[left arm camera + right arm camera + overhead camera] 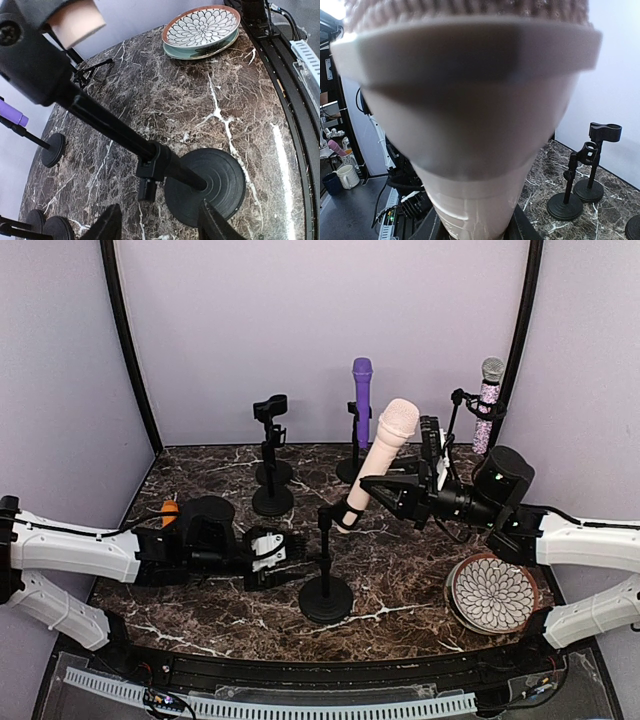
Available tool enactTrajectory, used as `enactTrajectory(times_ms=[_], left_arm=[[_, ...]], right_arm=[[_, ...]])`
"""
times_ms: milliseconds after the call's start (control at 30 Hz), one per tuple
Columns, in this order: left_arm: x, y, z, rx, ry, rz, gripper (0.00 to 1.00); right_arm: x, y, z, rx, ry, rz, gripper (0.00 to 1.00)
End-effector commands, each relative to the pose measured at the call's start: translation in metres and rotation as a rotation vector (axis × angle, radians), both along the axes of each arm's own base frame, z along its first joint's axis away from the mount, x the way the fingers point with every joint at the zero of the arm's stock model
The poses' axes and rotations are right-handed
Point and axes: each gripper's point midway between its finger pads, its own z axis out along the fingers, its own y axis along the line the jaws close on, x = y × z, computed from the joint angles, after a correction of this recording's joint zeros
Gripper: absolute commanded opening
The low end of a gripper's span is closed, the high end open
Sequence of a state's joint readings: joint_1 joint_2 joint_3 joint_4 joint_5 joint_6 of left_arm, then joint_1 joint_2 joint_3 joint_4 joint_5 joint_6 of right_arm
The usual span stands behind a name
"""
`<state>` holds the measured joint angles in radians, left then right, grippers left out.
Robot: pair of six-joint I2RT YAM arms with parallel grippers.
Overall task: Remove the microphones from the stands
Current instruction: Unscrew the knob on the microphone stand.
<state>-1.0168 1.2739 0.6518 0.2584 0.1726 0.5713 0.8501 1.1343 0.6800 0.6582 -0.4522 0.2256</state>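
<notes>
Right gripper (370,490) clamps the mic (383,452) mid-body above the stand (326,560), a sound hold on something probably light, stiff and slick; left gripper (296,552) gapes beside the stand.

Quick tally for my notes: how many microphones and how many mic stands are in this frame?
Microphones: 3 (pale pink microphone, purple microphone, glittery microphone)
Stands: 5 (front stand, purple microphone's stand, glittery microphone's stand, taller empty stand, shorter empty stand)
Total: 8

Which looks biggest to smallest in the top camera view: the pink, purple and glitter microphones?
1. pink microphone, though it is nearer the camera.
2. purple microphone and glitter microphone: they look about alike, so unranked.
</notes>
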Motion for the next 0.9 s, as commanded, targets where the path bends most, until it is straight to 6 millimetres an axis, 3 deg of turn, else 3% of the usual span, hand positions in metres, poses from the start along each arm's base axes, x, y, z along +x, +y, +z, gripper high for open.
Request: enactTrajectory(times_ms=[0, 233, 500, 867], left_arm=[[0.003, -0.01, -0.001, 0.039, -0.05, -0.048, 0.52], [0.005, -0.023, -0.002, 0.011, 0.045, -0.036, 0.47], [0.003, -0.022, 0.004, -0.05, 0.142, -0.029, 0.4], [-0.002, -0.02, 0.0, -0.073, 0.292, -0.016, 0.19]], right_arm=[[-0.002, -0.004, 0.009, 0.046, -0.006, -0.001, 0.11], [-0.002, -0.005, 0.006, 0.043, -0.001, -0.005, 0.11], [-0.001, -0.004, 0.006, 0.04, -0.001, -0.003, 0.11], [-0.002, -0.003, 0.006, 0.039, 0.004, 0.002, 0.11]])
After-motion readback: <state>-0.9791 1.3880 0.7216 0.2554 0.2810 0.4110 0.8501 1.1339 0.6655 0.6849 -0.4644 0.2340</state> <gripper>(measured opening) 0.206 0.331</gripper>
